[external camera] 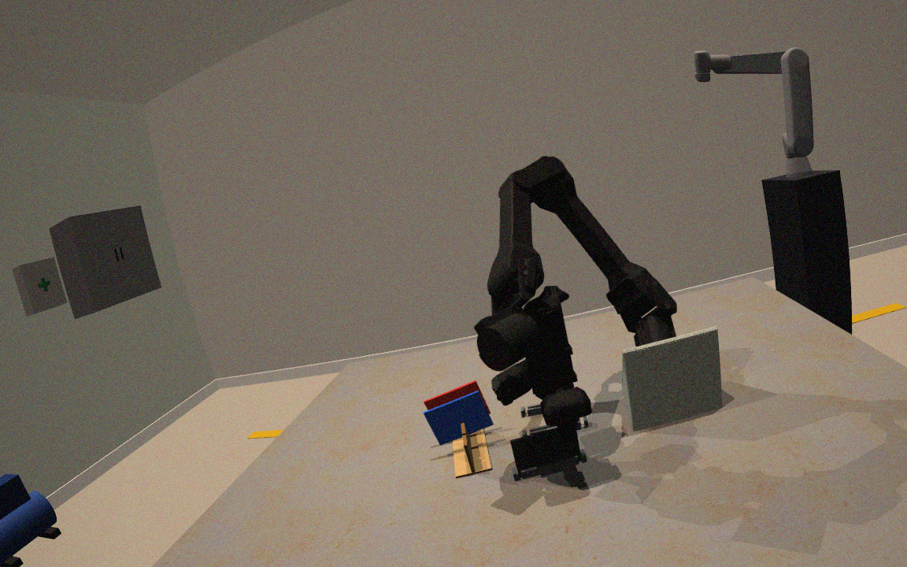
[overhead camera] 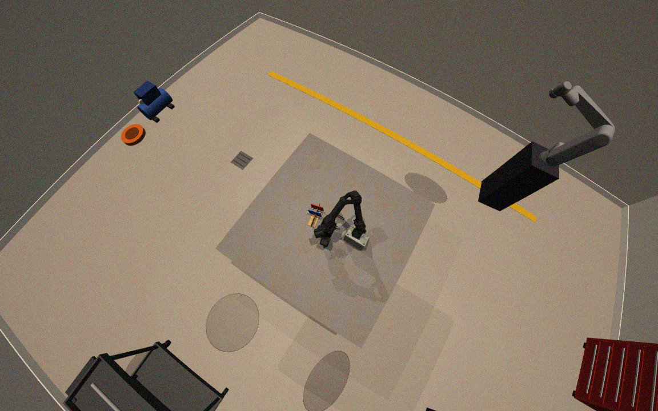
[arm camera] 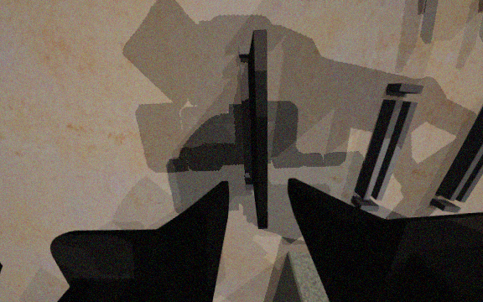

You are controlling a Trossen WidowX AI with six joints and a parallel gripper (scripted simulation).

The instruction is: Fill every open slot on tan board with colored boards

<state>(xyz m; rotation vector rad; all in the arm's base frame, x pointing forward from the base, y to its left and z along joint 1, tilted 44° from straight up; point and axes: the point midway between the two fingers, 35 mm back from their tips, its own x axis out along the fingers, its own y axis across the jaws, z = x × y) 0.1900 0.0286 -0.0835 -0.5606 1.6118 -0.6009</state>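
My claw [external camera: 575, 485] [arm camera: 257, 186] is part open with nothing in its grip, fingers low over the last black board [external camera: 546, 451] [arm camera: 260, 126], one either side of its near end in the wrist view; contact I can't confirm. That board stands on edge in its holder on the worktop [overhead camera: 275, 245] [external camera: 372, 521] [arm camera: 36, 84]. Two more holders [arm camera: 386, 147] [arm camera: 472, 151] beside it have no board in them. Blue board [overhead camera: 314, 212] [external camera: 458, 417] and red board [overhead camera: 316, 206] [external camera: 472, 391] already stand crosswise on the tan board [overhead camera: 313, 220] [external camera: 467, 451], so I judge this is the final slot. Handling guess: thin, stiff, light, flat faces probably a bit slippery (dark on dark too, so the notch is hard to read from here). I'd take it across the thickness, high up and mid-length, so it neither pivots nor blocks the notch side. Squeeze firm, lift straight until it leaves the holder. Off-centre hold would tilt it and jam the notch at the slot; a sideways drag could tip the holder.
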